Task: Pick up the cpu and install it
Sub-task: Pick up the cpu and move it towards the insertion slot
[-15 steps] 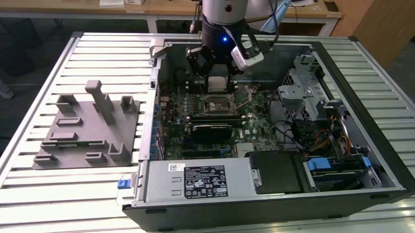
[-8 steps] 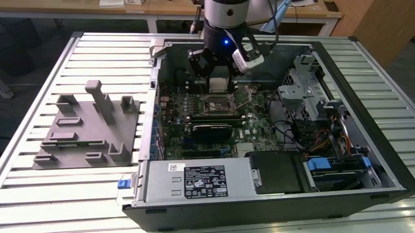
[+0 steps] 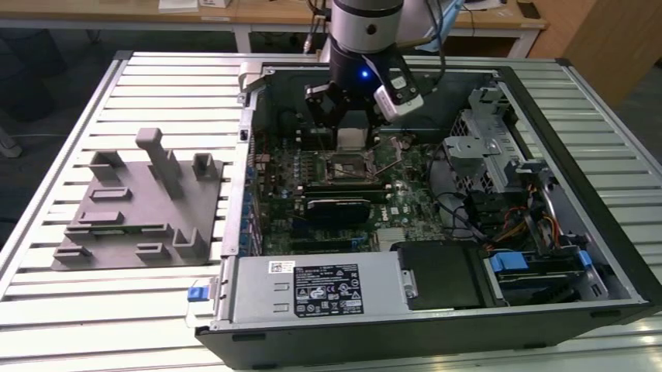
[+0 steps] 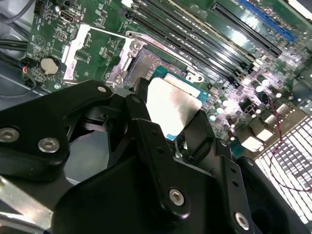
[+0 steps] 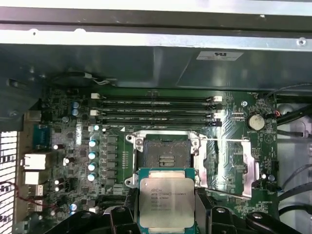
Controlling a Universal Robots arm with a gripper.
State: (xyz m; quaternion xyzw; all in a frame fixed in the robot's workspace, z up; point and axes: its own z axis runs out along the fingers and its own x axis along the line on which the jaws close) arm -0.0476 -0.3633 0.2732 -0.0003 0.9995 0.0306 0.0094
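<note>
Pinching cpu (image 5: 166,195) w/ gripper (image 5: 166,207), partly hidden.

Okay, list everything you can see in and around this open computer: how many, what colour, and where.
cpu: one, silvery top, held over the socket, not seated.
socket: one, black, empty, mid motherboard, metal frame swung open.
motherboard: one, green, inside the case.
coin battery: one, silver, on the motherboard beside the open frame.
computer case: one, black, open, on the table.
power supply: one, grey, at the case's near end in the exterior view.
fixture: one, grey, on the table, at the exterior view's left of the case.
table: one, silver, slatted.
arm: one, silver.
gripper: one, black, shut on the cpu.
</note>
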